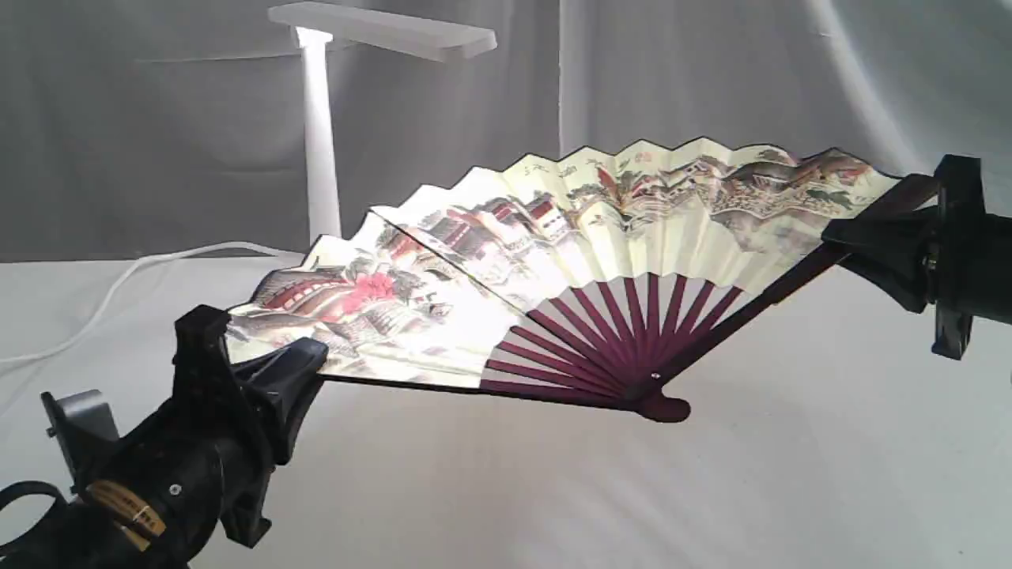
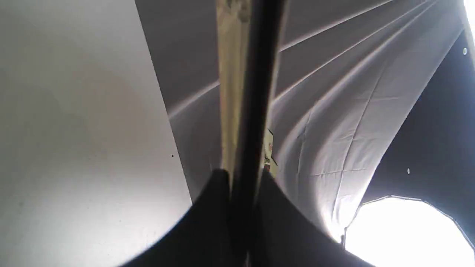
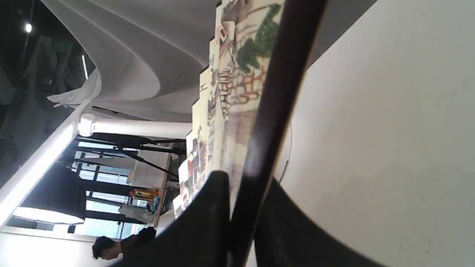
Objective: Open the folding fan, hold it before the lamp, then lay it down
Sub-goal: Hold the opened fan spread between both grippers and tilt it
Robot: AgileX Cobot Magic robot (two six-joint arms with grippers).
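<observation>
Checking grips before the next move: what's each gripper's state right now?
Left gripper: closed on the folding fan, gripping one outer rib.
Right gripper: closed on the fan's opposite outer rib.

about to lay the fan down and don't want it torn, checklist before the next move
1. Folding fan open: ok.
2. Leaf spread evenly: not ok, a step shows in its left part.
3. Left end effector shut on outer rib: ok.
4. Right end effector shut on other outer rib: ok.
5. Fan before the lamp: ok.
6. Pivot clear of table: ok.
</observation>
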